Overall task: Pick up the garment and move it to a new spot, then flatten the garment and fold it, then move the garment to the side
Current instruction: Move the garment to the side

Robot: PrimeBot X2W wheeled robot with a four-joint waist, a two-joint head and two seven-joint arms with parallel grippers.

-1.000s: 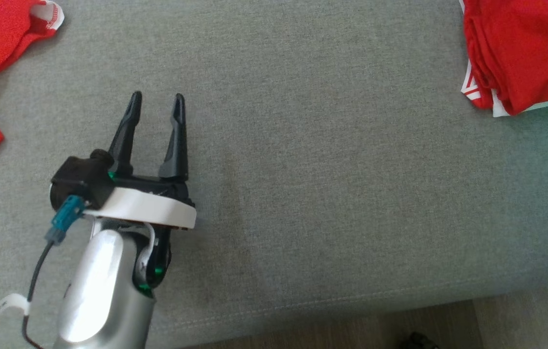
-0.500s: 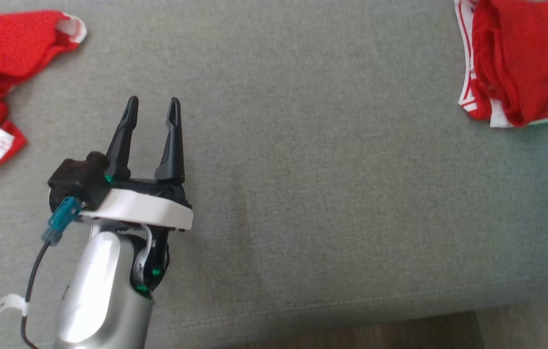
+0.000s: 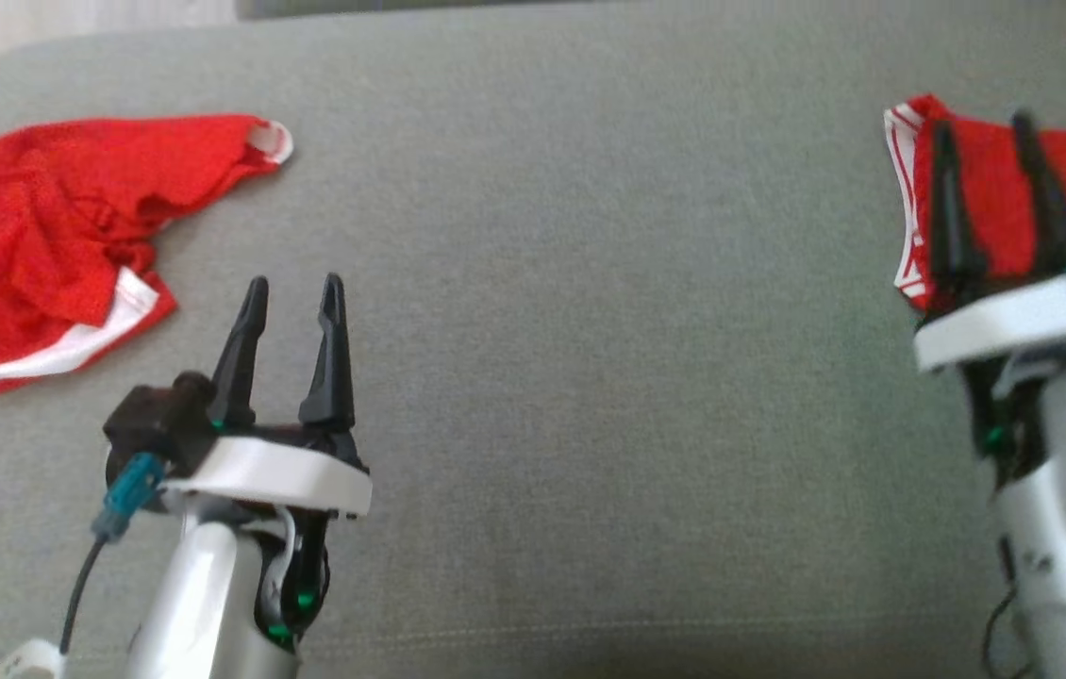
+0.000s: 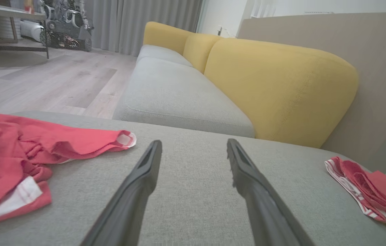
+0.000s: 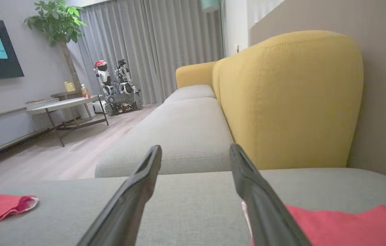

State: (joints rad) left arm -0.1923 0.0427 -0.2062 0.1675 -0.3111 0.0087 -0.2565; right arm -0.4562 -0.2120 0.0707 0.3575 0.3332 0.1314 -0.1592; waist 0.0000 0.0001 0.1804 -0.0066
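Head view has the folded red garment (image 3: 995,198) sitting way over on the robot's right side of the grey sofa seat (image 3: 590,330), white-striped edge facing the middle. It looks pretty tidy, layers stacked up. The right claw (image 3: 983,123) is right over it, fingers spread apart with nothing pinched between them. Can't tell from up here if the tips actually touch the fabric or just hang above it. Right wrist view backs this up: both dark fingers are wide apart, bare grey cushion shows between them, and the red cloth lies under and beside the right-hand finger.

Over on the other side there's a crumpled red garment (image 3: 33,236), all bunched up with a white hem showing, well apart from the folded one. The left claw (image 3: 295,280) sits near it but not touching, above bare cushion, also spread wide and empty. In the left wrist view you can see both red pieces at once, one at each edge, with the yellow backrest (image 4: 281,89) behind.
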